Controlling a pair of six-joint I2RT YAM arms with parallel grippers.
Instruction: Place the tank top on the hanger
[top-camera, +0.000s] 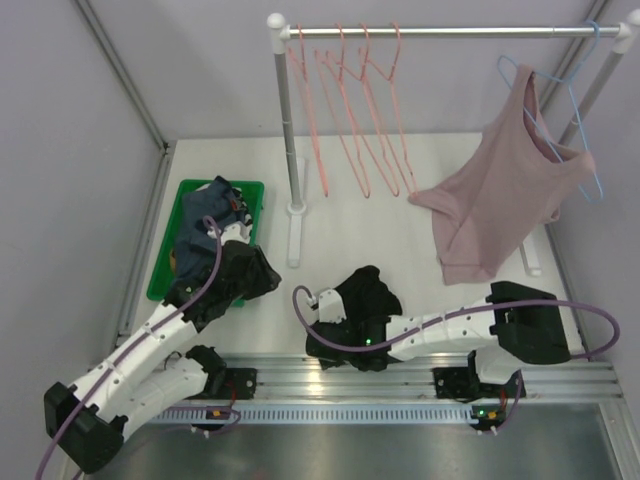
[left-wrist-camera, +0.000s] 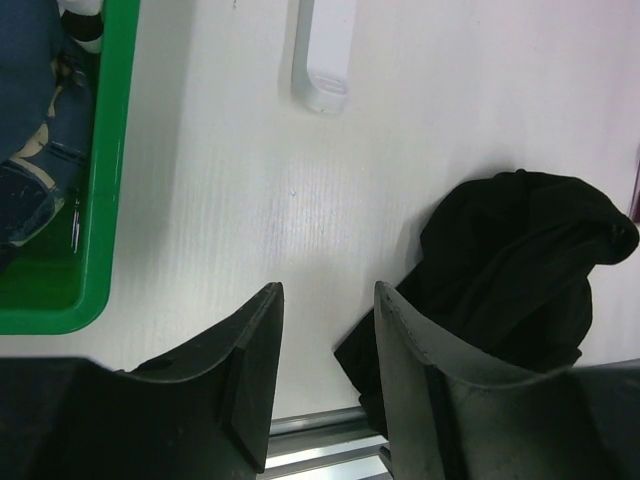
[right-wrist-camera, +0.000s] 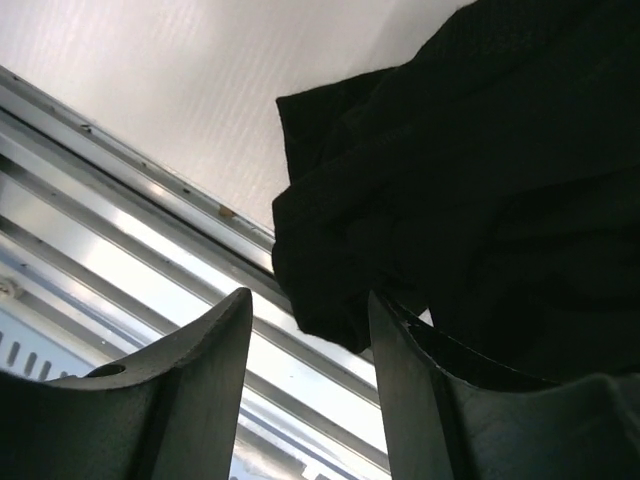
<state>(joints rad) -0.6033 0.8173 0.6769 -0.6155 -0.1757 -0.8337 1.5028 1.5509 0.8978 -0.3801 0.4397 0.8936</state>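
At the near edge, by the metal rail (top-camera: 400, 375), the right gripper (right-wrist-camera: 305, 300) is seen with its jaws part-way apart. A hem of the tank top (right-wrist-camera: 480, 180) hangs at their mouth, beside the right-hand finger, and no clamped fold can be made out. The black tank top is heaped on the white table just beyond that rail, in front of the right arm. From the gripper it lies straight ahead and slightly to the right, so a short push forward is judged enough to seat fabric between the jaws. No long axis can be read from the heap, as straps and hem are lost in the folds.

The left gripper (left-wrist-camera: 325, 295) is held spread and empty over bare table. The tank top lies to its right and the green bin (left-wrist-camera: 105, 200) to its left, so the right arm is plainly the nearer.

Further back, the foot of the rack (left-wrist-camera: 325, 60) is found, and on the bar above it the salmon hangers (top-camera: 350, 120) are hung, well apart from the heap and beyond it. No brand, label or writing can be read anywhere.
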